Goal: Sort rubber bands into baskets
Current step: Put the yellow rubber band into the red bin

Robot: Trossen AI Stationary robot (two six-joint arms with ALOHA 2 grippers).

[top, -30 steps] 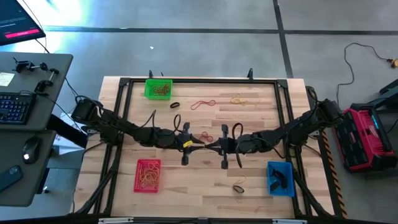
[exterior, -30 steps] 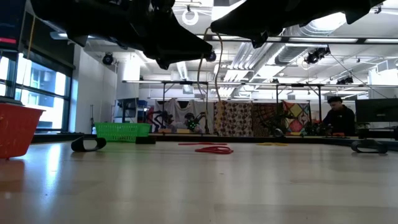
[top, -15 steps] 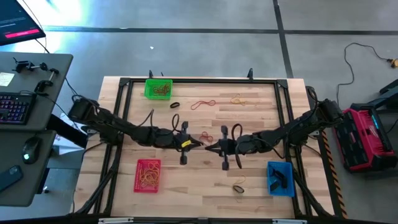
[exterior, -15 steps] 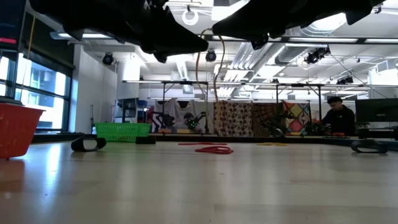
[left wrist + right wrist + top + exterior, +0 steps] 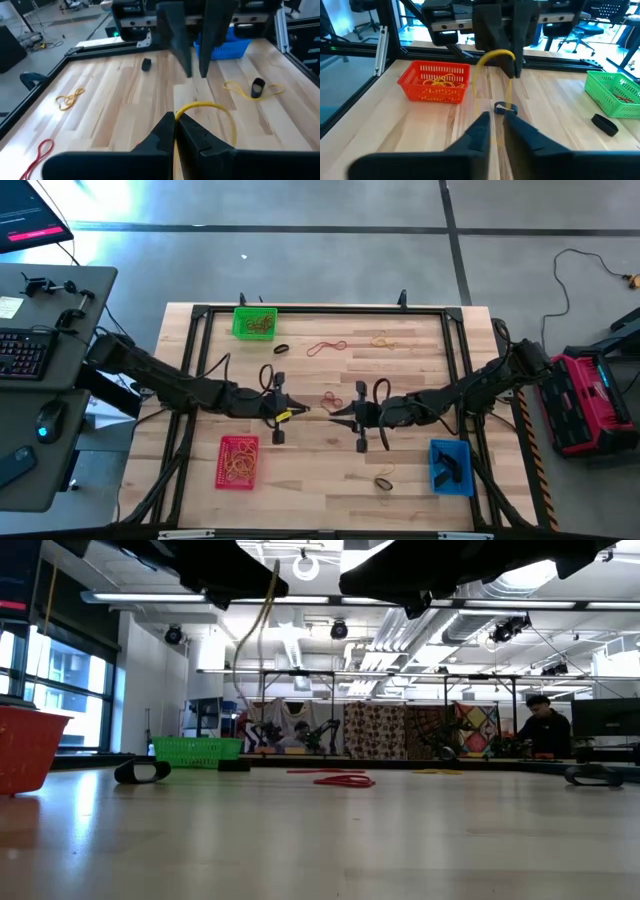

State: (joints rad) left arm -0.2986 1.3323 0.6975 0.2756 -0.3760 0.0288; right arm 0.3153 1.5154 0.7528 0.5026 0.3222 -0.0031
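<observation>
Your two pincers face each other tip to tip over the middle of the table, a yellow rubber band point(image 5: 210, 111) between them.

Your left gripper point(image 5: 302, 414) is clenched on the yellow rubber band, which loops out ahead of its fingertips toward the right gripper point(image 5: 335, 415). The right gripper's fingers stand slightly parted just beyond the band, and you cannot tell from here whether they touch it. The red basket point(image 5: 238, 462) sits behind and to one side of the left gripper, with yellowish bands inside. The green basket point(image 5: 254, 322) lies on the left gripper's other side, at the far edge. The blue basket point(image 5: 450, 467) rests behind the right gripper. Loose red bands point(image 5: 325, 346) lie around the middle of the table.
</observation>
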